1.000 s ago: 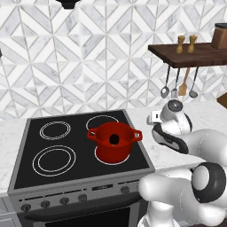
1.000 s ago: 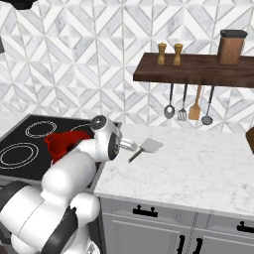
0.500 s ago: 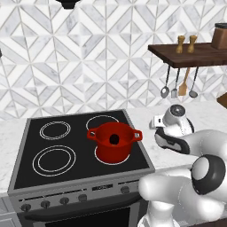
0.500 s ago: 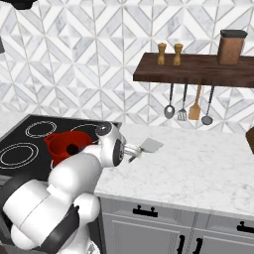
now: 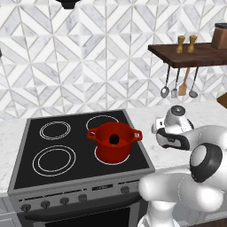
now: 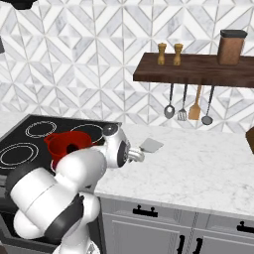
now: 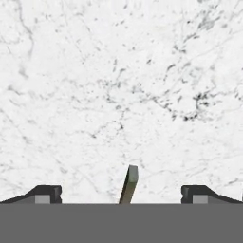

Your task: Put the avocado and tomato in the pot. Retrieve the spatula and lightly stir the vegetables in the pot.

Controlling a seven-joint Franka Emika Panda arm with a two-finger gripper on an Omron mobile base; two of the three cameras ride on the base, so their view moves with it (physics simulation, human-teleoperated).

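Observation:
The red pot (image 5: 114, 142) stands on the stove's front right burner, and the dark avocado (image 5: 114, 138) lies inside it. From the right the pot (image 6: 65, 144) shows a dark spot inside; I cannot make out the tomato against the red. The pale grey spatula (image 6: 150, 145) lies on the marble counter right of the stove, blade away from the arm. My gripper (image 6: 135, 156) hangs low over its handle end. In the hand view the gripper (image 7: 122, 193) is open, fingertips (image 7: 45, 193) wide apart, with the thin spatula handle (image 7: 129, 182) between them and touching neither.
A black stove (image 5: 53, 155) sits to the left with several burners. A wooden shelf (image 6: 198, 69) on the back wall carries shakers and a jar, with a ladle, slotted turner and wooden spoon (image 6: 195, 106) hanging under it. White marble counter (image 6: 198, 168) stretches right.
The hand has sunk a little toward the counter and shifted slightly right, closer over the spatula handle. The pot and spatula have stayed where they were.

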